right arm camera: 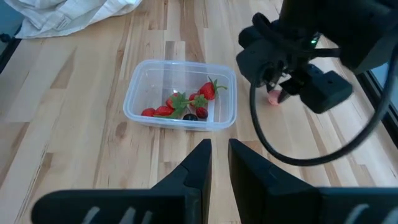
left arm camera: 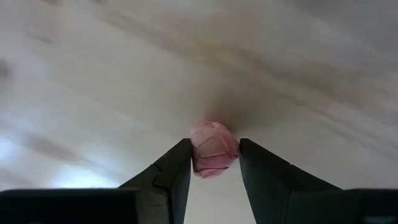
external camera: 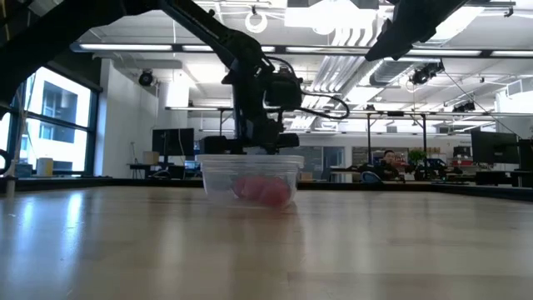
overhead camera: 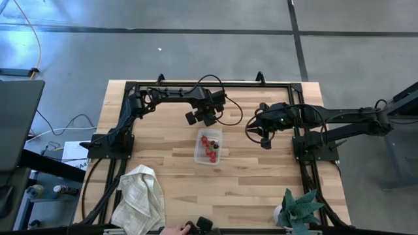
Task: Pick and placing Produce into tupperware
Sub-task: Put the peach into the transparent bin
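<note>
The clear tupperware (overhead camera: 209, 147) stands mid-table with several red and dark pieces of produce (right arm camera: 186, 106) inside. Just past its far end, my left gripper (overhead camera: 202, 119) points straight down at the table, shut on one pink round piece (left arm camera: 214, 149). In the low view the tupperware (external camera: 250, 179) stands in front of that gripper and hides its fingertips. My right gripper (right arm camera: 219, 146) hangs above the table to the right of the tupperware, slanting down. A narrow gap shows between its fingers, with nothing in it. My left gripper pinches the pink piece between its two fingers, one on each side (left arm camera: 194, 155). The fingers come from above, pointing down. The piece sits at the fingertips, right at the table top (right arm camera: 273, 98). Whether it still rests on the wood I cannot tell.
A white cloth towel (overhead camera: 138, 196) lies at the near left and a teal leafy plant (overhead camera: 300, 207) at the near right. A black frame (overhead camera: 130, 88) rims the table. A person's hand (overhead camera: 173, 230) shows at the near edge.
</note>
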`<action>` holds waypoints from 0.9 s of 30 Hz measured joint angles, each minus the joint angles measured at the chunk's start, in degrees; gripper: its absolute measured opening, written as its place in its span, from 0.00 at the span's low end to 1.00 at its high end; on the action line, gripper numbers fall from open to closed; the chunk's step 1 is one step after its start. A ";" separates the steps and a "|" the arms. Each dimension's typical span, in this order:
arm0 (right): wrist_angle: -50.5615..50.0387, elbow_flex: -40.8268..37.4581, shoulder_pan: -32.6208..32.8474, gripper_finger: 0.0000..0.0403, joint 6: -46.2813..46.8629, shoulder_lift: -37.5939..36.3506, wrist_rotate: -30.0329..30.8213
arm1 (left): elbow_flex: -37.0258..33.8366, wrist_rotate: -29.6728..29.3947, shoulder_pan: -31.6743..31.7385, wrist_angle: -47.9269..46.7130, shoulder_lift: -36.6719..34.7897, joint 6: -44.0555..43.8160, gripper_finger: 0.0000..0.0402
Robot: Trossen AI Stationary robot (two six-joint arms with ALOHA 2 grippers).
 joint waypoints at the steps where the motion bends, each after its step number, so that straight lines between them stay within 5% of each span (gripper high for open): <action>1: 0.00 0.00 0.00 0.12 0.02 0.00 0.00 | 0.00 -0.21 -0.04 1.01 -0.04 -0.03 0.31; 27: 0.00 0.00 0.02 0.12 0.00 0.00 0.00 | 0.00 -2.61 0.01 1.52 -0.09 -7.05 0.31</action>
